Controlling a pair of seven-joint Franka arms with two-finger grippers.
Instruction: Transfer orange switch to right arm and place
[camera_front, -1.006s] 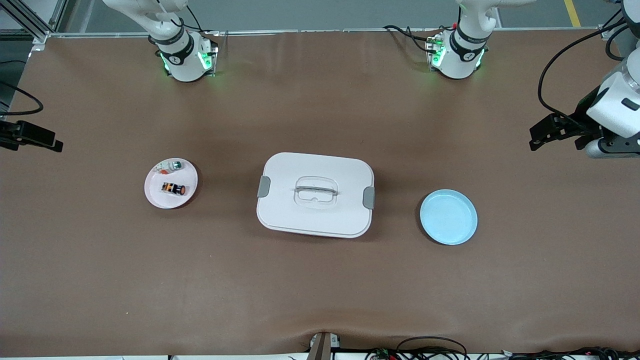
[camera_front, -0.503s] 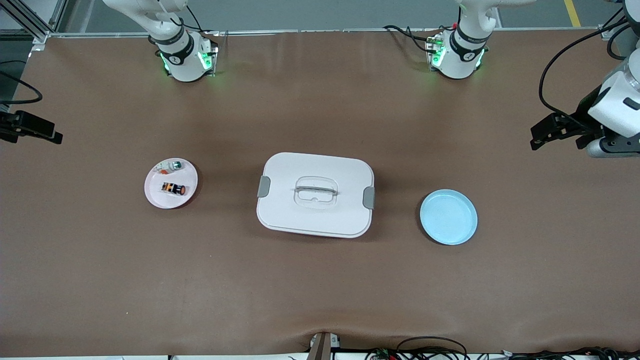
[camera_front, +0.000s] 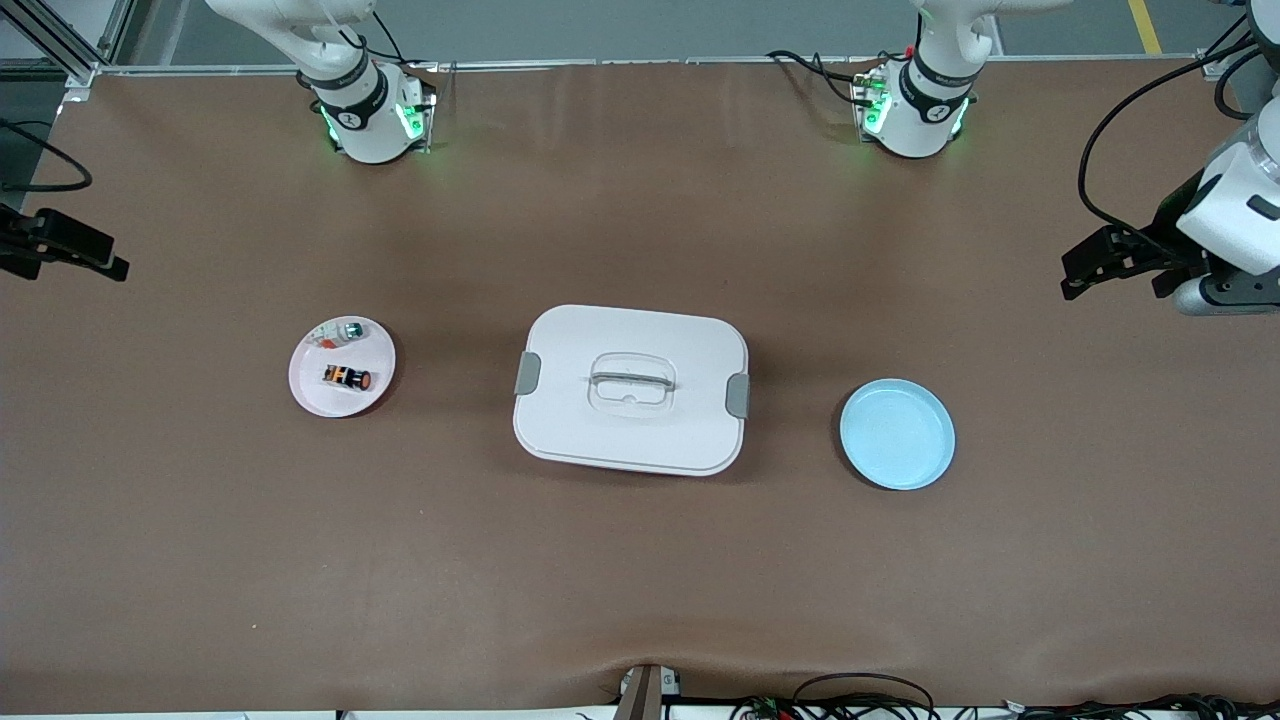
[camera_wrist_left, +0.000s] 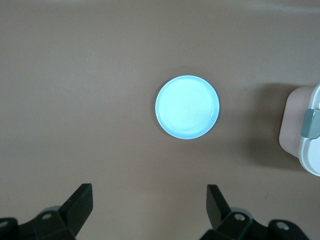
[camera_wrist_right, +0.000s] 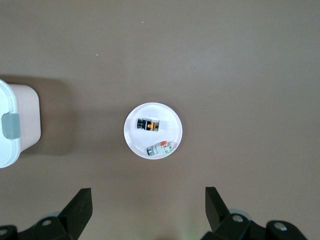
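Right wrist view shows the tiny orange-capped switch (camera_wrist_right: 149, 124) lying untouched on a small round white plate (camera_wrist_right: 171, 119), both grippers (camera_wrist_right: 148, 202) (camera_wrist_left: 150, 200) spread empty, so pickup probably comes first.

Two plates on the table: one pink plate (camera_front: 305, 392) and one blue plate (camera_front: 897, 434). One white lidded box (camera_front: 630, 390) between them. Two small parts on the pink plate: one orange switch (camera_front: 347, 377) and one white piece (camera_front: 340, 333).
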